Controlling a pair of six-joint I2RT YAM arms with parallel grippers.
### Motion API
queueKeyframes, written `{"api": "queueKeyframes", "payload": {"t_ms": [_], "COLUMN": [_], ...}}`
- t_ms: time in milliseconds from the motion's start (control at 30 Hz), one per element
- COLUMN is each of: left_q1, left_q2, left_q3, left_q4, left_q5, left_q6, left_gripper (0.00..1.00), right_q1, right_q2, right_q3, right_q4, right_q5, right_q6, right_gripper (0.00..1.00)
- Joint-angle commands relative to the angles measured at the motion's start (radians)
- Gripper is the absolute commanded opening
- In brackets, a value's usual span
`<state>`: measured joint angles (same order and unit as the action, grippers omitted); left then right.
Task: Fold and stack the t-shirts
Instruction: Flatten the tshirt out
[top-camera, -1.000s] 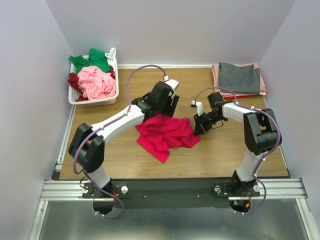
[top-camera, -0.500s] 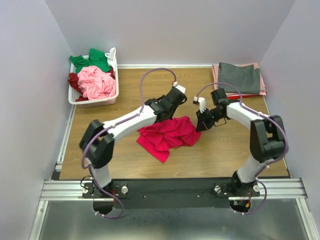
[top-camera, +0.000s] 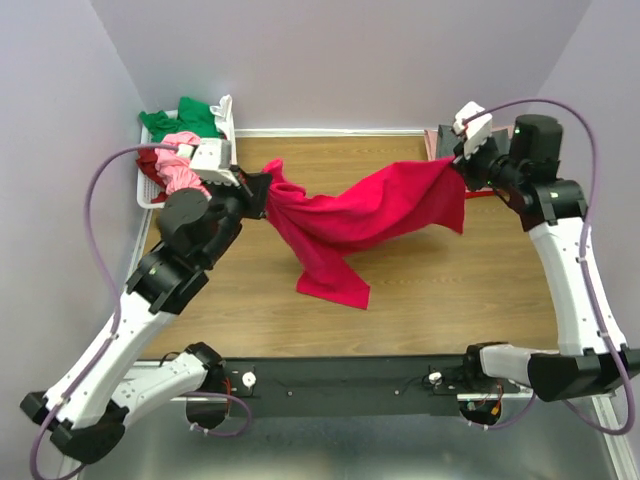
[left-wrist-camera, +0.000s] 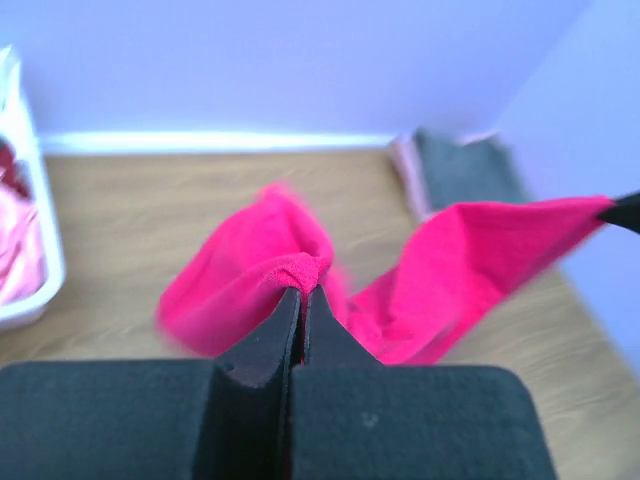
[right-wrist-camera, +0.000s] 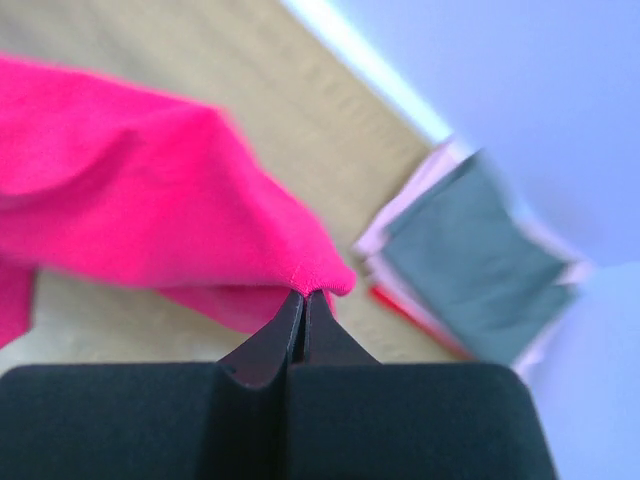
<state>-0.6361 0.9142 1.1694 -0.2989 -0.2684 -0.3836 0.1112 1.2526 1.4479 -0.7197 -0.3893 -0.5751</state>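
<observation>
We have the crimson-pink t-shirt strung above the tabletop, left pincer and right pincer each clamped on an edge, so spreading seems the step in hand; next it needs laying flat for folding.

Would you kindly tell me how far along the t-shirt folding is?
Done: a folded stack topped by a grey t-shirt, far right. In hand: both arms' jaws pinch the crimson-pink t-shirt, stretched midair, unfolded. Left: folding it, plus the heaped t-shirts in the basket.
</observation>
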Motion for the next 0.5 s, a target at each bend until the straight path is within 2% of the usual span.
{"api": "queueKeyframes", "payload": {"t_ms": [0,200,467], "left_q1": [0.001,0.001,0.0], "left_q2": [-0.099,-0.21,-0.245], "left_q3": [-0.024,0.032,-0.002], "left_q4": [0.165,0.195,0.196], "left_q5": [0.078,0.025,0.005], "left_q6": [-0.055,-0.058,-0.058], "left_gripper": [0.0,0.0,0.0], "right_q1": [-0.005,-0.019,-0.076], "right_q2": [-0.033,-0.097,-0.165], "right_q3": [0.179,0.36,0.304], "right_q4": [-0.058,-0.058,-0.058], "right_q5": [0.105,0.162,0.122], "right_q6": [-0.026,0.01,0.038], "right_gripper": [0.0,0.0,0.0]}}
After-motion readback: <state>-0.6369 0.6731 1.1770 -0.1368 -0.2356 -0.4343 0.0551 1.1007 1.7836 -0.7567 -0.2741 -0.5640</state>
